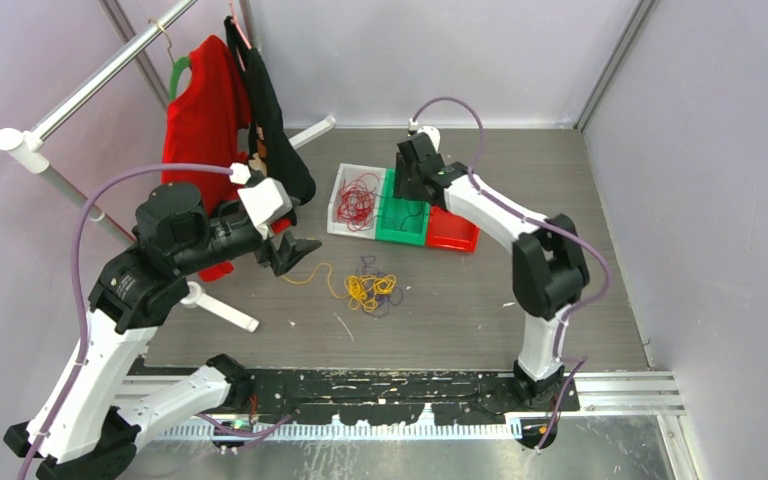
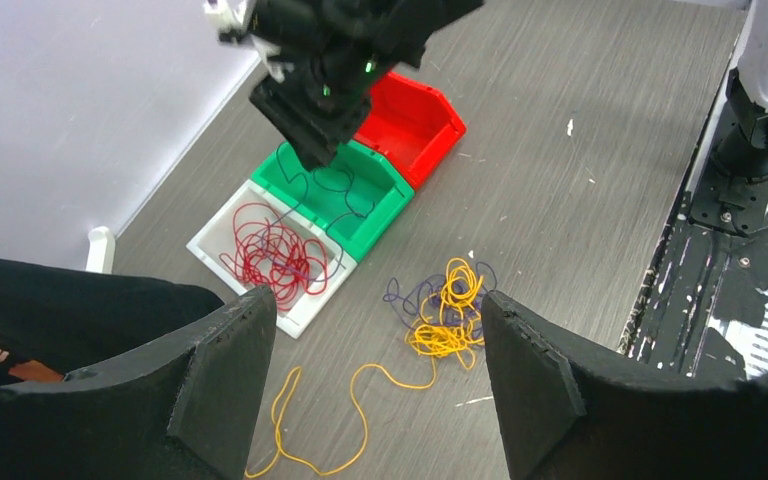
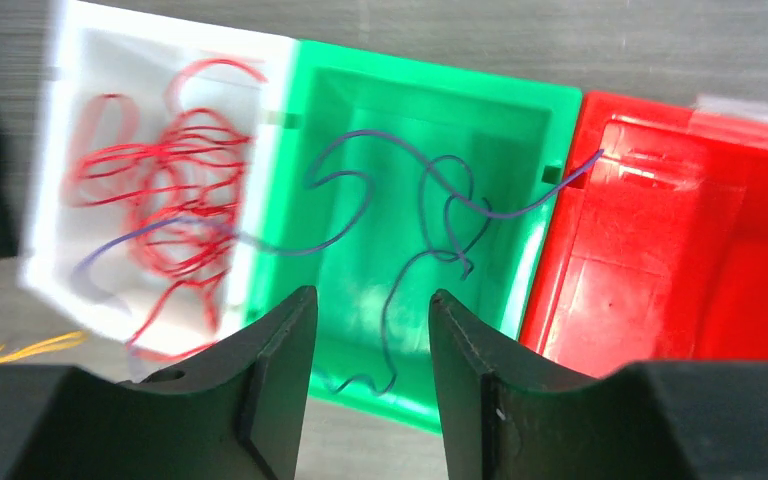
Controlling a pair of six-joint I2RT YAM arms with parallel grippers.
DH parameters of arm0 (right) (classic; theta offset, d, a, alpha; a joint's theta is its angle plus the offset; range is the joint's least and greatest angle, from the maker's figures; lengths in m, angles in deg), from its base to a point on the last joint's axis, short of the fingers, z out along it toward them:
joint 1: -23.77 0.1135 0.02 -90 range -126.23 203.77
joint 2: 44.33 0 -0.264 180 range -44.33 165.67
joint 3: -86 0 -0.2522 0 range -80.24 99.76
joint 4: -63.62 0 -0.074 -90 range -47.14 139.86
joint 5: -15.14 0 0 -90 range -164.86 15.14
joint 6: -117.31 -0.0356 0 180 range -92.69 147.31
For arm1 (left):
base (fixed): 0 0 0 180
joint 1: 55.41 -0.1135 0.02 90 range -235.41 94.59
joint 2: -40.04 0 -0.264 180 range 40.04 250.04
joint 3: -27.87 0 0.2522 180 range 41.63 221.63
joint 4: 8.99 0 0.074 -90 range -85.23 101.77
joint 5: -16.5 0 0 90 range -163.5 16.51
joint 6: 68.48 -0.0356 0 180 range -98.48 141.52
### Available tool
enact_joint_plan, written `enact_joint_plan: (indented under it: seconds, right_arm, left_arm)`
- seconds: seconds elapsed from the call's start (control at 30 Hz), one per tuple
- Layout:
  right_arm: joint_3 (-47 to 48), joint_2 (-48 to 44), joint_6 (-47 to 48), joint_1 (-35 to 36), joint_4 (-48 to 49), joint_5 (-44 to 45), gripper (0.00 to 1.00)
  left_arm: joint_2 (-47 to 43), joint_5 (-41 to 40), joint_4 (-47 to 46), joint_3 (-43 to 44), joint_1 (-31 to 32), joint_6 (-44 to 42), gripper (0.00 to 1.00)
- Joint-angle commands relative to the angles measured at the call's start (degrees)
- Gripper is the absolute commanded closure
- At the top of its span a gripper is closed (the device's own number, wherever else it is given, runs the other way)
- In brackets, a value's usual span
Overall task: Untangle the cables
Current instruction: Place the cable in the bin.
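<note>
Cables (image 1: 372, 288) on grey wood-grain table (image 1: 560, 170), pale lilac walls (image 1: 410, 50) around

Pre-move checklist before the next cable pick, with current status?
1. Left hand empty, jaws apart: ok.
2. Right hand empty, jaws apart over green bin: ok.
3. Purple cable wholly inside green bin: not ok. It trails into white bin over the red cables, and its other end reaches the rim of red bin.
4. Yellow-purple pile separated: not ok, tangled.
5. Red bin free of cables: ok.
</note>
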Motion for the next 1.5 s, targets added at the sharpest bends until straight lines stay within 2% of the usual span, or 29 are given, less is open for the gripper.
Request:
enact_joint_plan:
  seconds: [0.0, 0.13, 0.3, 0.6, 0.73, 0.97, 1.37, 1.4, 1.47]
  right_arm:
    - [-0.78, -10.09, 5.34, 3.95, 2.14, -2.59, 0.47]
    - [2.67, -7.85, 7.31, 9.35, 1.21, -0.3, 0.43]
    - [8.43, -0.93, 4.15, 13.12, 2.27, 1.27, 0.44]
    - [16.64, 9.43, 0.87, 13.91, 3.83, 10.05, 0.49]
    - [17.52, 10.74, 0.18, 13.91, 4.47, 13.17, 0.51]
    - [18.76, 12.7, -1.03, 13.91, 6.27, 13.41, 0.54]
    - [21.84, 14.74, -2.1, 13.92, 3.73, 12.92, 0.74]
    - [21.38, 14.29, -2.12, 13.91, 3.35, 12.75, 0.73]
    - [19.52, 12.59, -2.23, 13.91, 3.2, 12.52, 0.64]
  left_arm:
    - [-0.27, -1.07, 0.87, 1.91, -0.2, -0.62, 0.25]
    - [0.2, -2.28, 0.68, 1.99, -0.2, -0.22, 0.25]
    - [0.36, -2.38, 1.58, 1.99, -0.2, -0.69, 0.25]
    - [-0.41, -2.02, 1.85, 1.84, -0.22, -1.35, 0.25]
    - [-0.55, -1.93, 1.9, 1.71, -0.21, -1.26, 0.25]
    - [-1.02, -1.92, 1.94, 1.42, -0.2, -1.17, 0.25]
    - [-1.26, -2.02, 2.08, 1.83, -0.21, -1.17, 0.25]
    - [-1.3, -2.03, 2.15, 1.82, -0.2, -1.17, 0.25]
    - [-1.35, -2.02, 2.11, 1.76, -0.2, -1.25, 0.25]
